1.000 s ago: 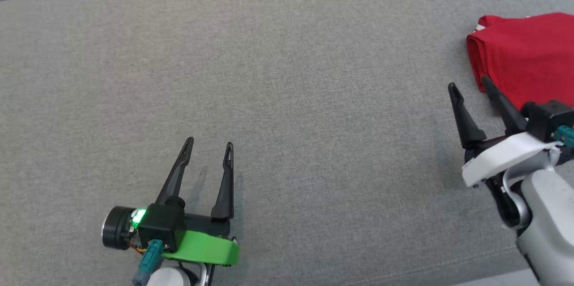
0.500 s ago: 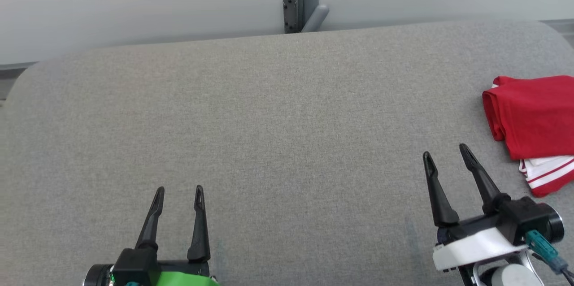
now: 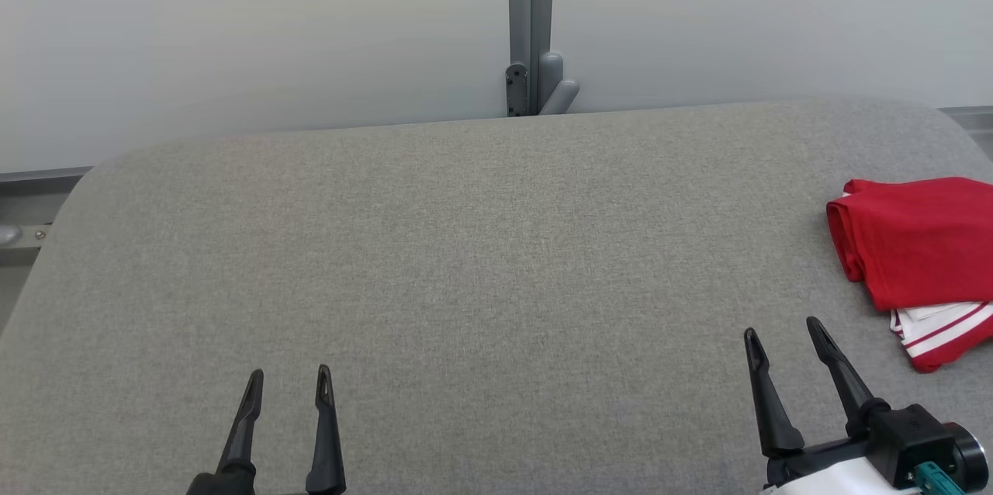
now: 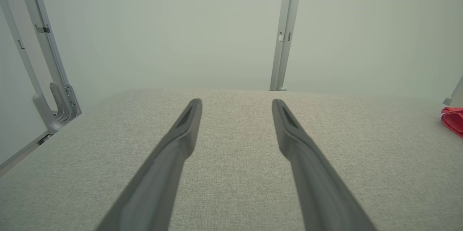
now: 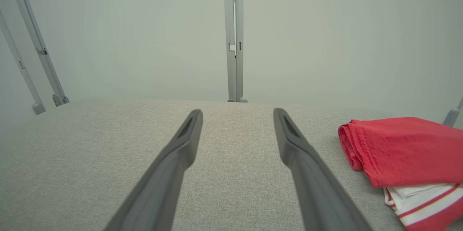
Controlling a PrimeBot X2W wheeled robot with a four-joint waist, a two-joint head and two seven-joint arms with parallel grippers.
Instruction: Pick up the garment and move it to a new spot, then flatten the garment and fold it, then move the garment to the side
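Observation:
The garment (image 3: 919, 247) is red with a white-and-red striped part, folded and lying at the right edge of the grey padded table (image 3: 481, 262). It also appears in the right wrist view as the garment (image 5: 405, 151) and, as a sliver, in the left wrist view as the garment (image 4: 454, 120). My right gripper (image 3: 783, 332) stands open just left of and nearer than the garment, apart from it, with nothing between its fingers. Near the front left, my left gripper (image 3: 288, 380) is open and holds nothing.
A pale wall with a grey vertical post (image 3: 531, 22) stands behind the table's far edge. A metal frame rail (image 3: 23, 204) runs past the table's left corner. The rounded far corners of the table lie at left and right.
The head camera has tilted up, so the wall and the table's far edge came into view. Both grippers now sit lower in the picture, still open; the right one is clear of the garment.

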